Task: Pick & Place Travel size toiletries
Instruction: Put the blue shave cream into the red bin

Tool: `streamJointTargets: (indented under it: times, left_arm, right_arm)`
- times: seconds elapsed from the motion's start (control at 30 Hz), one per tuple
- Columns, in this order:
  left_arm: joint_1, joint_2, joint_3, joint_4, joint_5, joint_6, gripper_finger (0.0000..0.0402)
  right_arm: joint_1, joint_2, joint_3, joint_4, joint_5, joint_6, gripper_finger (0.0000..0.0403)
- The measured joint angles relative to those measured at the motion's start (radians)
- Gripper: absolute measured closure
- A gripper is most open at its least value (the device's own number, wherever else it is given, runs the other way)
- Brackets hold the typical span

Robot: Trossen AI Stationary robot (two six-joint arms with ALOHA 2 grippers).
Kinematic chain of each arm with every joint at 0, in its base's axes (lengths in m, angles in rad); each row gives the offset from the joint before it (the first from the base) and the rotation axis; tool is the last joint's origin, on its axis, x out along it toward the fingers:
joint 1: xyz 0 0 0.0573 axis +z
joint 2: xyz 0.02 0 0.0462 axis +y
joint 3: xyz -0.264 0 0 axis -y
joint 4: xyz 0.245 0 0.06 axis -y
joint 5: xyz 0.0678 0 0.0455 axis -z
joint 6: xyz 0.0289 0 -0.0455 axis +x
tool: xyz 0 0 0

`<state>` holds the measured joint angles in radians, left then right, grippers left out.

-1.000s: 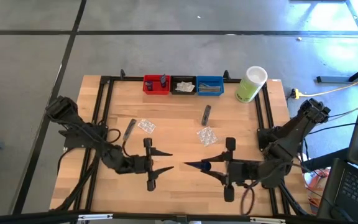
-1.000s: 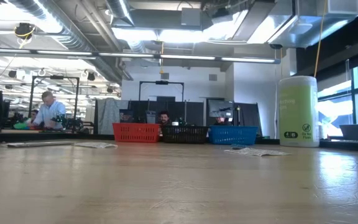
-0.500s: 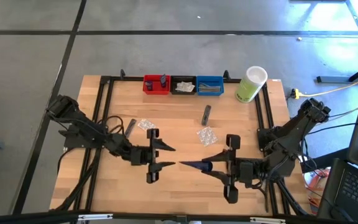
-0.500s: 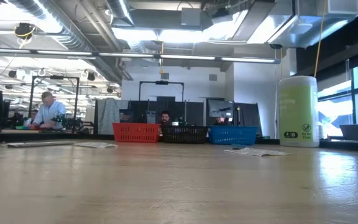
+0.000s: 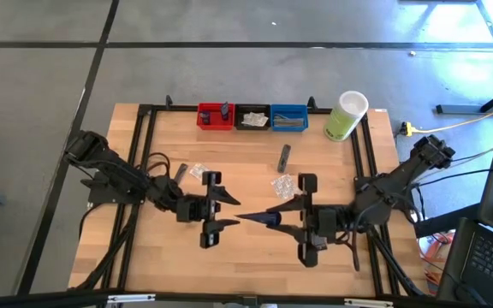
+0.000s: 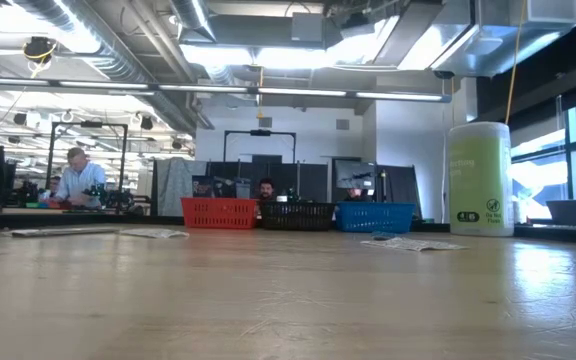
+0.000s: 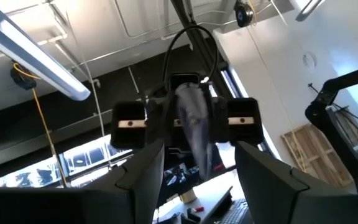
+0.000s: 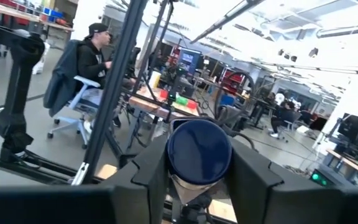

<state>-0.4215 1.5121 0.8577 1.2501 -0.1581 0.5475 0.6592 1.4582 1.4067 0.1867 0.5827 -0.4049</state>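
Navy mini tube [image 5: 268, 219] sits clamped in my right gripper [image 5: 264, 219] above the surface [image 5: 246, 184], nose to nose with my left gripper [image 5: 229, 214], fingers apart.

Light wood worktop [image 5: 255, 265] with a black frame round it. Sitting on it: red bin [image 5: 215, 116], black bin [image 5: 252, 117] and blue bin [image 5: 289, 117] in a row at the far edge, well beyond both pincers, with a pale-green container [image 5: 346, 116] beside them. Closer in: a grey sachet [image 5: 284, 156] and clear packet [image 5: 285, 186] just past the right pincer [image 5: 256, 219], another clear packet [image 5: 199, 172] and dark sachet [image 5: 179, 173] near the left pincer [image 5: 233, 214].
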Motion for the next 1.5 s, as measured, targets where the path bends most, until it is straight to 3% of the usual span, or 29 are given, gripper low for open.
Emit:
streamJointTargets:
  times: [0.17, 0.4, 0.57, 0.87, 1.0, 1.13, 1.3, 1.5]
  left_arm:
    - [0.001, 0.0, 0.001, 0.003, -0.013, 0.016, 0.0208]
    - [0.028, 0.0, 0.001, 0.003, -0.007, 0.009, 0.0219]
    - [0.049, 0.0, 0.002, 0.003, 0.052, -0.036, 0.0262]
    - [0.051, 0.001, 0.002, 0.003, 0.073, -0.061, 0.0372]
    - [0.051, 0.001, 0.002, 0.003, 0.062, -0.073, 0.0395]
    - [0.044, -0.001, 0.002, 0.002, 0.001, -0.065, 0.0397]
    - [0.025, -0.064, 0.002, -0.071, -0.041, -0.039, 0.0398]
    - [0.014, -0.188, 0.002, -0.288, -0.177, -0.048, 0.0398]
  right_arm:
    - [-0.022, 0.0, 0.0, 0.001, -0.044, 0.005, 0.0258]
    - [-0.051, 0.0, 0.0, 0.004, -0.068, 0.005, 0.0274]
    - [-0.06, 0.0, 0.0, -0.007, -0.077, 0.031, 0.0255]
    - [-0.062, 0.001, 0.0, -0.019, -0.076, 0.031, 0.0273]
    - [-0.062, 0.001, 0.0, -0.024, -0.068, 0.043, 0.023]
    - [-0.039, -0.004, 0.0, -0.054, 0.031, 0.057, 0.0184]
    - [0.036, -0.055, 0.0, -0.164, 0.215, 0.097, 0.0157]
    - [0.102, -0.119, 0.0, -0.535, 0.303, 0.4, 0.0163]
